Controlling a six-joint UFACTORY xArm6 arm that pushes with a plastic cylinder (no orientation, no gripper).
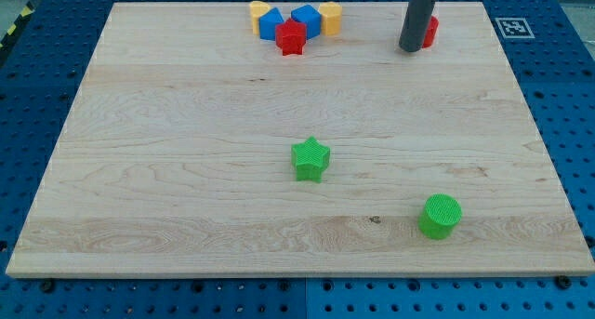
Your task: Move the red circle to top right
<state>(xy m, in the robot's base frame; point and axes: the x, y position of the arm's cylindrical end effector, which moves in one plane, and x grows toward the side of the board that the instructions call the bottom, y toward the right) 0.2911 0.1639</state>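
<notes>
Red circle touching my tip

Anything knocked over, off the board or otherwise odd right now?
Nothing stands out. My tip sits against the red circle, mostly hiding it near the view's top right. All blocks lie flat on the board.

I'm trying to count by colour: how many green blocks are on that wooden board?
2. The green star sits near the board's middle; the green circle lies toward the view's bottom right. None seems hidden.
</notes>
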